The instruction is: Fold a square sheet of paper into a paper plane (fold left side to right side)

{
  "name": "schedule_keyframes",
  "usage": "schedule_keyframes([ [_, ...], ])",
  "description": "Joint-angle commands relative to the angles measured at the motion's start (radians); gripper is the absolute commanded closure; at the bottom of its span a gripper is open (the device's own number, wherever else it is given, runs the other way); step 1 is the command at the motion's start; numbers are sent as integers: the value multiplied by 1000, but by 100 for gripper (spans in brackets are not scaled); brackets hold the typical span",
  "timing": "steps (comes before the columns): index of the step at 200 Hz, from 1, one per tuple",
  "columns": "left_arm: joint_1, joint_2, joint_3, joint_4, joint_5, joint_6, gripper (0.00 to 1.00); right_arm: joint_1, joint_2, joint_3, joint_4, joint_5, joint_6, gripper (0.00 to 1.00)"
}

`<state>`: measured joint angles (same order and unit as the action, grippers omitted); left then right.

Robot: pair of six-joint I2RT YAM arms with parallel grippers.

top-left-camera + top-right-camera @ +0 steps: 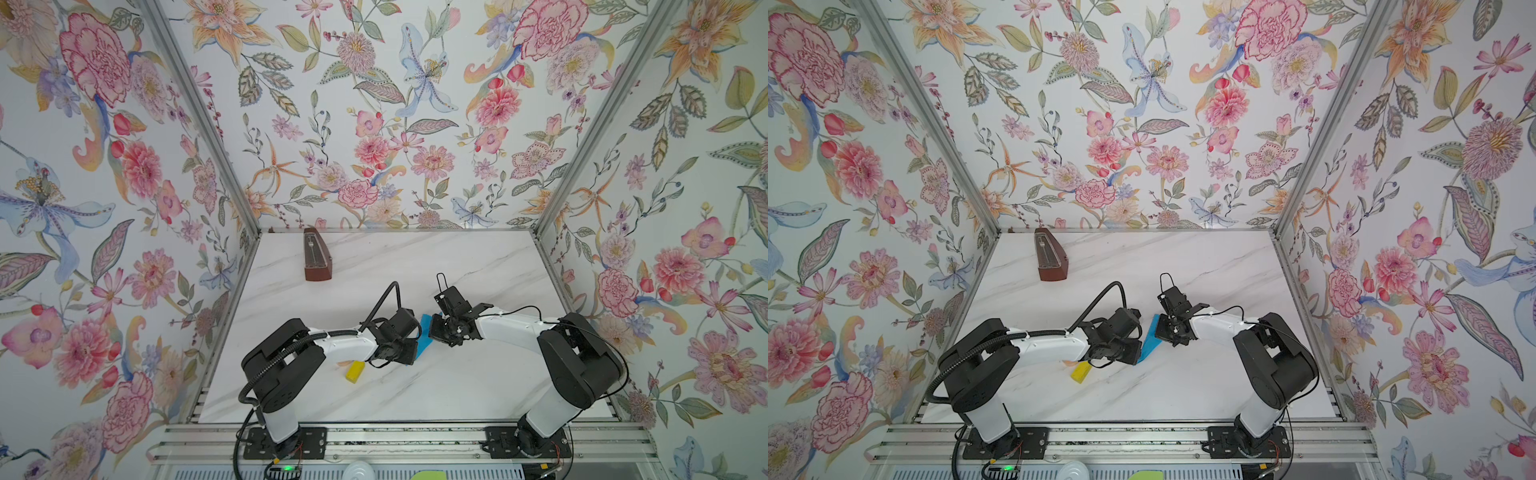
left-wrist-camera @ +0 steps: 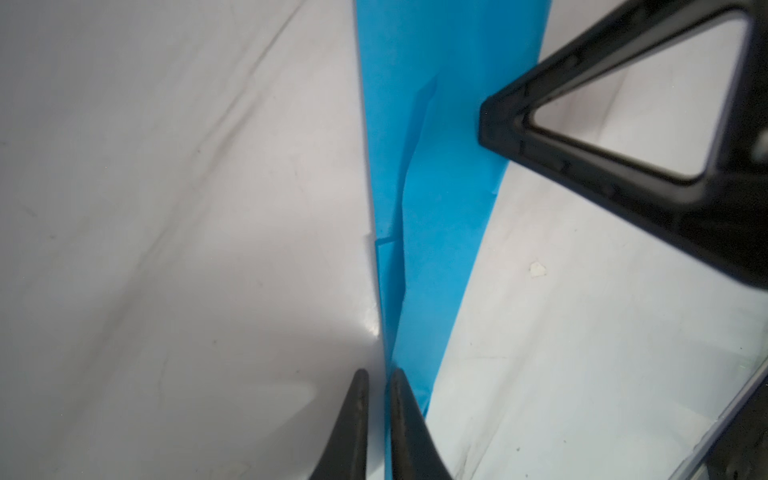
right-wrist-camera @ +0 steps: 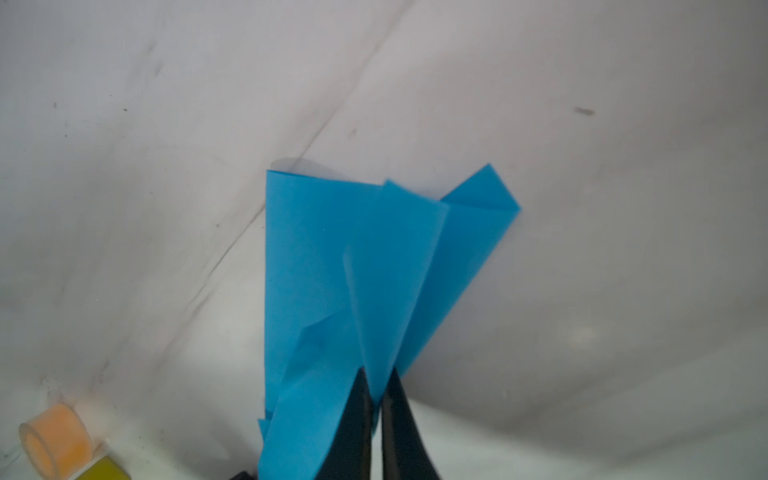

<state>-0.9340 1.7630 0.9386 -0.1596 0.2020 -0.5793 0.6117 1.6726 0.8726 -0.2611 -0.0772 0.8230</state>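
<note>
The square sheet of paper (image 1: 424,330) (image 1: 1149,340) is bright blue and folded into a narrow, pointed, layered shape. It lies on the marble table between my two grippers. The left gripper (image 2: 378,374) is slightly open around the paper's (image 2: 436,208) long folded edge near the pointed end. The right gripper (image 3: 376,374) is shut on a raised flap of the paper (image 3: 332,249), whose wide end fans out ahead of it. In both top views the left gripper (image 1: 397,338) (image 1: 1121,340) and right gripper (image 1: 442,328) (image 1: 1170,328) nearly meet over the paper and hide most of it.
A brown wooden metronome (image 1: 316,257) (image 1: 1051,257) stands at the back left. A small yellow block (image 1: 354,371) (image 1: 1080,371) lies under the left forearm, with an orange translucent roll (image 3: 56,440) beside it. Floral walls close in the table's (image 1: 457,382) sides.
</note>
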Motion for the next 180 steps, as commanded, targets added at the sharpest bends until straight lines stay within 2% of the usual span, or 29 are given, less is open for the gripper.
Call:
schedule_keyframes([
  [1, 1, 34, -36, -71, 11, 10, 85, -12, 50, -41, -30, 38, -16, 91],
  [88, 1, -52, -103, -49, 41, -5, 86, -15, 83, -32, -17, 17, -27, 92],
  [143, 4, -159, 2, -120, -61, 8, 83, -7, 84, -26, -17, 16, -23, 92],
  [180, 6, -155, 68, -98, -22, 22, 78, -3, 85, -21, -20, 15, -22, 92],
])
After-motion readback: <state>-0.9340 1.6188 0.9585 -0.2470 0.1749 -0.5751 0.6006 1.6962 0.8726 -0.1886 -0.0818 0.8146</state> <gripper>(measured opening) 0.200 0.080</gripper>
